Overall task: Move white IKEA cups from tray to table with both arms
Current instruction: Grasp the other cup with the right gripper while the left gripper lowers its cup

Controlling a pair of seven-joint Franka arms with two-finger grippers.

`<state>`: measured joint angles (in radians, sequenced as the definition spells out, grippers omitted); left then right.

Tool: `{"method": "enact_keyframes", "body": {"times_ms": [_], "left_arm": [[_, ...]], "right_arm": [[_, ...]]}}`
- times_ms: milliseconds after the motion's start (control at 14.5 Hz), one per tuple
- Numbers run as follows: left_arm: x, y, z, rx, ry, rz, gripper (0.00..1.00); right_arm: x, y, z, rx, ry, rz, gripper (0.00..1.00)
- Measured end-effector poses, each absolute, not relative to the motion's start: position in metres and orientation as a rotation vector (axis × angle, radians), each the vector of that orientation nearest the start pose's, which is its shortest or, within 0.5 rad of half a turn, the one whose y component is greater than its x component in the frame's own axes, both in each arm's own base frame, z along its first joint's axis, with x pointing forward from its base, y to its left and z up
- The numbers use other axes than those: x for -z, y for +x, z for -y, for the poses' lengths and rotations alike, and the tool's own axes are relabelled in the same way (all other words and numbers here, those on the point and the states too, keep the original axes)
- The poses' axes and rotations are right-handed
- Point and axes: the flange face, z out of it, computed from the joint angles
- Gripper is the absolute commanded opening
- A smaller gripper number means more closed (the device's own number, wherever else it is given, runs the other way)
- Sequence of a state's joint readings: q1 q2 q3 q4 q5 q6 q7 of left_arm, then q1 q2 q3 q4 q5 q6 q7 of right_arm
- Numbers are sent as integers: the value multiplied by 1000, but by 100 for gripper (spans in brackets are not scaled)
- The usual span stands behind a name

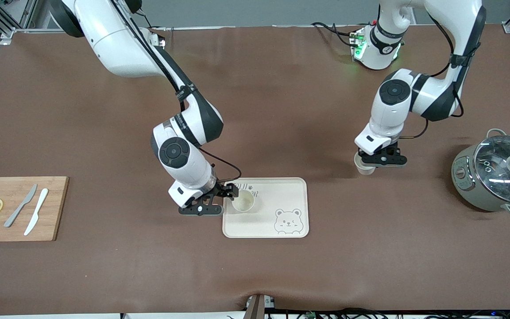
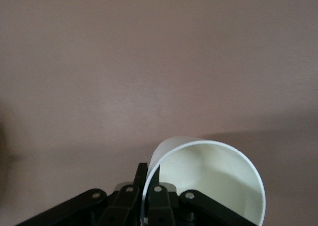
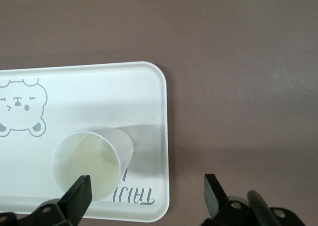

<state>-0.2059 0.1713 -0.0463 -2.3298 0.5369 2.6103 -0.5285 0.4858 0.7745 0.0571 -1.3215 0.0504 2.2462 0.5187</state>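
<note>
So the right gripper [image 1: 223, 200] sits lower centre with fingers spread wide, beside a small cream-white tumbler [image 1: 243, 201] standing on the cream bear-print tray [image 1: 281, 190]. Centre-right, the left gripper [image 1: 372, 161] pinches the second cream-white tumbler [image 2: 208, 179] over the brown table [image 1: 281, 110].

High front camera and close right wrist camera share the tray [image 1: 297, 195] [image 3: 149, 87].

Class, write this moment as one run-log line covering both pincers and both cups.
left pincer: shut on cup rim, over bare table | right pincer: open, at tray's edge | second cup: upright on bear tray
</note>
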Motion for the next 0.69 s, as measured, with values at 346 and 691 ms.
{"method": "enact_keyframes", "body": {"times_ms": [346, 691], "left_arm": [[-261, 508, 92, 357, -2882, -309, 0], [-243, 507, 76, 395, -2898, -348, 0]], "right_arm": [[-271, 651, -396, 169, -2989, -6, 100], [-253, 648, -402, 171, -2995, 10, 100]]}}
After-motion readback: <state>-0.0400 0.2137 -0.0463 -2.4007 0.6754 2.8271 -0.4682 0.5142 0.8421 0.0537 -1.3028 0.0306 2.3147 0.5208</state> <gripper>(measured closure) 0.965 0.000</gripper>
